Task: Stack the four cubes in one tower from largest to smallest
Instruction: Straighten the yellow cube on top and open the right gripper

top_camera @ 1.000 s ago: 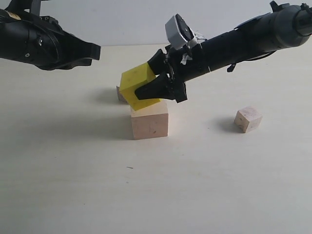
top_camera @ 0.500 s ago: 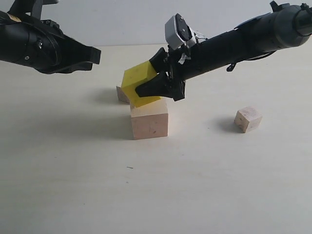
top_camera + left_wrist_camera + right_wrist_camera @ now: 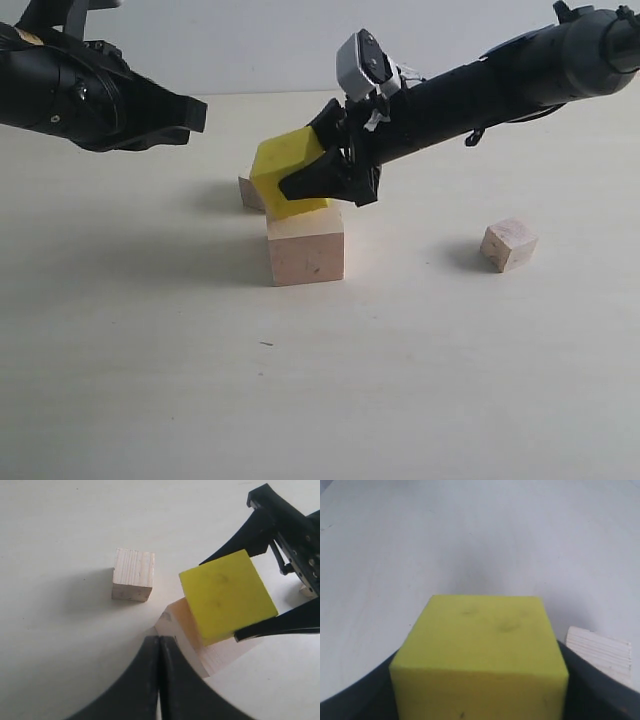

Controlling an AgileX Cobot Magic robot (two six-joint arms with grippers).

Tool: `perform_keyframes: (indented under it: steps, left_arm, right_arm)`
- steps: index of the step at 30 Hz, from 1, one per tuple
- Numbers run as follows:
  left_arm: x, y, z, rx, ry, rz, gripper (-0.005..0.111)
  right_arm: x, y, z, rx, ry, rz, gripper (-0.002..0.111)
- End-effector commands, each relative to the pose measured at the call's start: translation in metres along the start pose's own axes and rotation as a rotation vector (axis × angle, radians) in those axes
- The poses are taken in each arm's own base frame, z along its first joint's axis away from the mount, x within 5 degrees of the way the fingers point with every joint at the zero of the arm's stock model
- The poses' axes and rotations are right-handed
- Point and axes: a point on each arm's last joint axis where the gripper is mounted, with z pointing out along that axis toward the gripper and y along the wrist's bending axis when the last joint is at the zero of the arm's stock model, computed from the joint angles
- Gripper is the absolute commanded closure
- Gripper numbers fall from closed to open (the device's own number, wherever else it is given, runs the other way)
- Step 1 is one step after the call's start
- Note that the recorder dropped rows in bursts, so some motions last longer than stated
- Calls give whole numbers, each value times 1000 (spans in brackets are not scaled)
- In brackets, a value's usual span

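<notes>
Right end effector (image 3: 300, 165) clamped the yellow cube (image 3: 285, 168), tilted over the large wood cube (image 3: 306, 250); released crooked, it risked sliding off. Left end effector (image 3: 159, 647) sat closed, empty.

Bright yellow cube (image 3: 480, 650) near the lens, flanked by 2 dark fingers (image 3: 367, 702), pale wood cube (image 3: 600, 652) just beside, pale tabletop (image 3: 470, 530) beyond.

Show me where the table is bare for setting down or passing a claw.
Free: the wide table strip in front of the large pale cube; the gap between it and the right small cube; the stretch to its left. Crowded: atop it, where the right claw holds the yellow cube tilted, and the other small cube just behind.
</notes>
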Motion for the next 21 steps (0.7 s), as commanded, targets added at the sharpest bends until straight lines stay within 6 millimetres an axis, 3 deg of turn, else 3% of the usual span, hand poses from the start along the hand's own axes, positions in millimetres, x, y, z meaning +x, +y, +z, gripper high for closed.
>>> perform_keyframes:
  steps: [1, 10, 21]
  left_arm:
    - [-1, 0, -3, -1, -10, 10, 107]
    - [-1, 0, -3, -2, -9, 12, 107]
    - [-1, 0, -3, -3, -9, 14, 107]
  right_arm:
    - [-1, -1, 0, 10, 10, 10, 42]
    - [-4, 0, -2, 2, -2, 31, 42]
    - [-60, 15, -33, 70, -19, -26, 42]
